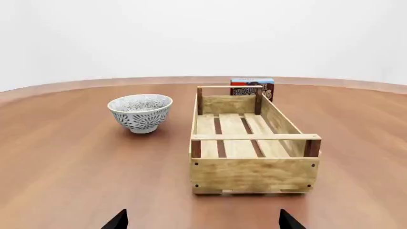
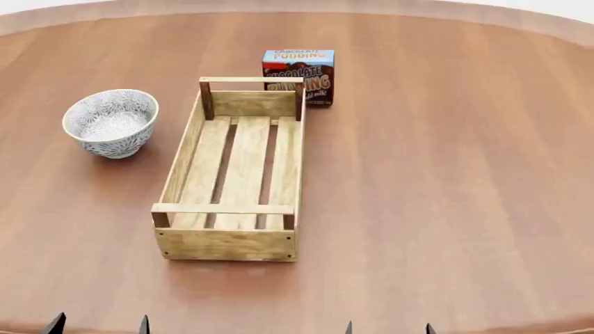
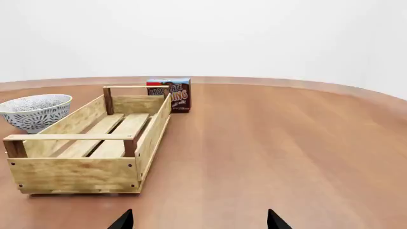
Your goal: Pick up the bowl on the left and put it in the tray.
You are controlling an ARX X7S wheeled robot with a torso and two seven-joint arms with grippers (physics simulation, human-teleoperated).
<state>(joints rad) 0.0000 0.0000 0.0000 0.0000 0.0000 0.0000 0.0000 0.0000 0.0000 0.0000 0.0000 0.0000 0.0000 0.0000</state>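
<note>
The bowl point(image 2: 110, 122), white with a fine grey-blue floral pattern, stands upright on the table left of the tray point(image 2: 235, 170). It also shows in the left wrist view as the bowl point(image 1: 140, 112) beside the tray point(image 1: 252, 143), and in the right wrist view as the bowl point(image 3: 34, 111) behind the tray point(image 3: 89, 148). The light-wood slatted tray holds nothing. My left gripper point(image 2: 99, 325) and right gripper point(image 2: 388, 328) sit at the near table edge, both open with nothing between the tips, well short of bowl and tray. Only their fingertips point(image 1: 116, 221) point(image 3: 123, 221) show.
A chocolate pudding box point(image 2: 299, 76) stands upright just behind the tray's far end, seen too as the box point(image 1: 252, 88) and the box point(image 3: 169, 94). The round brown wooden table point(image 2: 446, 174) stretches wide to the right of the tray.
</note>
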